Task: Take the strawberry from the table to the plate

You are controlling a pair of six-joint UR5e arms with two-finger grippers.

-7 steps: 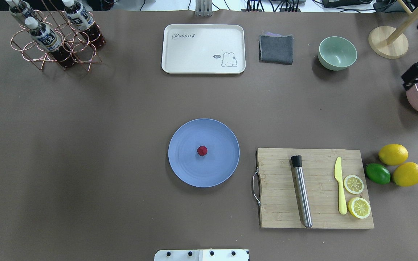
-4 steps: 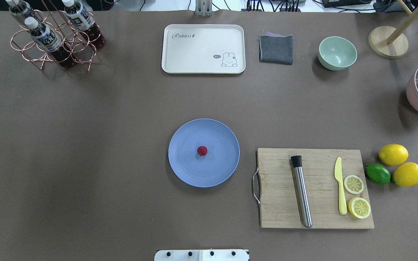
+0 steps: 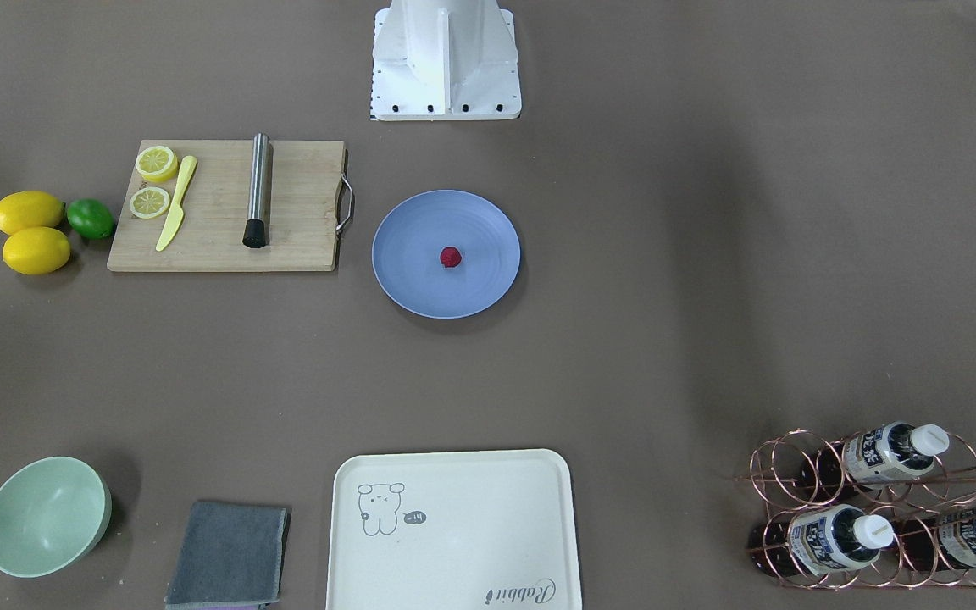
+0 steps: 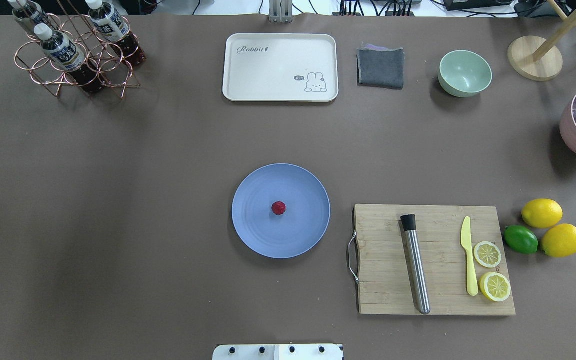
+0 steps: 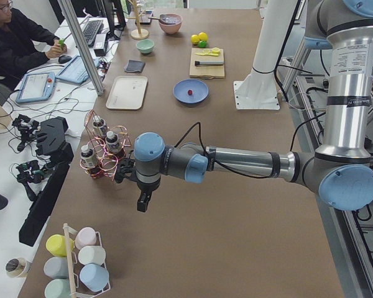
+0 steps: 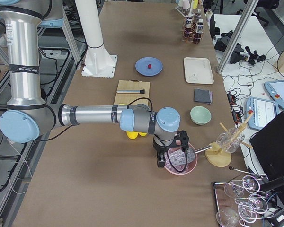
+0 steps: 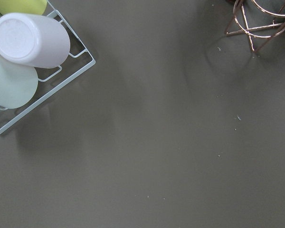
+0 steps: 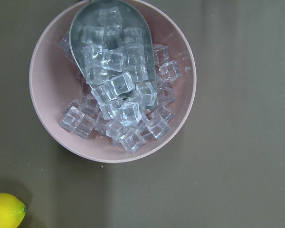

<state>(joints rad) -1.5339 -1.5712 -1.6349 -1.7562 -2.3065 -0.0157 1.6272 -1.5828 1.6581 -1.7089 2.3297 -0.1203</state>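
Note:
The strawberry (image 4: 278,208) (image 3: 451,257), a tiny dark-red fruit, lies near the middle of the blue plate (image 4: 255,239) (image 3: 399,284) on the grey-brown table (image 4: 118,200). No gripper is near it. In the exterior left view my left gripper (image 5: 142,202) hangs over bare table beside the bottle rack, far from the plate (image 5: 181,97). Seen from the exterior right camera, my right gripper (image 6: 160,161) hovers at the pink ice bowl (image 6: 180,161). I cannot tell whether either gripper is open or shut. Neither wrist view shows fingers.
A cutting board (image 4: 383,290) with a steel muddler, a yellow knife and lemon slices sits right of the plate, two lemons and a lime (image 4: 520,239) beyond it. The cream tray (image 4: 268,90), grey cloth, green bowl (image 4: 464,73) and bottle rack (image 4: 75,55) line the far edge. A cup rack (image 7: 28,52) lies below my left wrist.
My right gripper, seen over the pink ice bowl at the overhead view's right edge a second ago, has left that view. The strawberry and plate have not moved.

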